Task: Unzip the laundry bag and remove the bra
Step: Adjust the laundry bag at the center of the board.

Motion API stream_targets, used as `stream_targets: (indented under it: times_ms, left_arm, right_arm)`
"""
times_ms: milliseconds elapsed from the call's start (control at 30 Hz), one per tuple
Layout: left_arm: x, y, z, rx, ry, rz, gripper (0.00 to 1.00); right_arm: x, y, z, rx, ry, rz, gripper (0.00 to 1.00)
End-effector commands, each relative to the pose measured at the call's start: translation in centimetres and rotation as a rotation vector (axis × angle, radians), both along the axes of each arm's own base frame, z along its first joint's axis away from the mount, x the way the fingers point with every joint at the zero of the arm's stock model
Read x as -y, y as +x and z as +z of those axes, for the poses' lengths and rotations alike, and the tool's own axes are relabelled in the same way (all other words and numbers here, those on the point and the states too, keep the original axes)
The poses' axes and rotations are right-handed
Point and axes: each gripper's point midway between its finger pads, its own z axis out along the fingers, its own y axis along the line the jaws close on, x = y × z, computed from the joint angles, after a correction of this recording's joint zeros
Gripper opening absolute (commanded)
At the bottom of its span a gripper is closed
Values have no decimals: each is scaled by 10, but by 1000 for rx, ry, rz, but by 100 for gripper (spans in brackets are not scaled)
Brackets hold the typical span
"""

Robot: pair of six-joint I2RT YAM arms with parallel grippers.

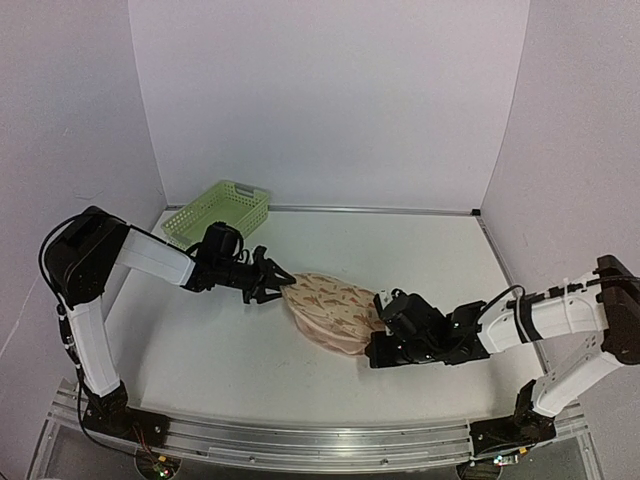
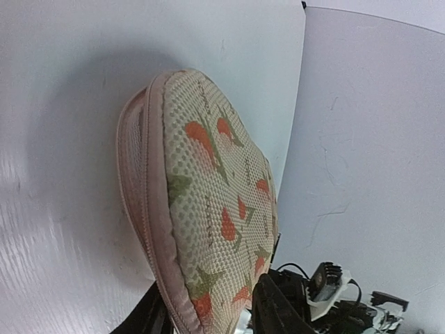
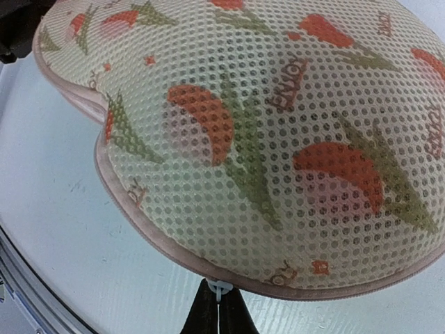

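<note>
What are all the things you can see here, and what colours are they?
laundry bag: one, beige-pink with orange-red and green motifs, middle of the table
zip pull: one, whitish, on the bag's edge
basket: one, light green, far left corner of the table
table: one, white, under everything
left gripper: one, black, fingers apart at the bag's left end
right gripper: one, black, shut on the zip pull at the bag's right end
</note>
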Motion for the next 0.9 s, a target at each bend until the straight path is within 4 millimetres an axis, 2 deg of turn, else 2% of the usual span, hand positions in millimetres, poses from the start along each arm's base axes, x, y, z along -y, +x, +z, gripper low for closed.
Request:
stream_targets:
  times_ms: [0, 67, 200, 333, 533, 667, 867]
  left_arm:
    - [-6, 27, 5, 84, 118, -27, 43]
    - [-18, 33, -2, 103, 253, -21, 48]
    - [-37, 35, 5, 151, 357, 5, 58]
    - [-48, 23, 12, 149, 373, 21, 63]
    - [-63, 0, 32, 160, 350, 58, 66]
    - [-58, -21, 44, 158, 276, 56, 68]
    - [-30, -50, 45, 133, 184, 23, 70]
  right_arm:
    - [-27, 9, 18, 1, 92, -21, 0]
    - [-32, 10, 15, -15, 94, -27, 0]
    - [-49, 15, 12, -42, 107, -31, 0]
    - [-70, 17, 11, -72, 140, -10, 0]
    - [-100, 23, 14, -88, 164, 31, 0]
    - [-122, 26, 19, -102, 192, 68, 0]
    - [-140, 32, 29, -92, 220, 92, 0]
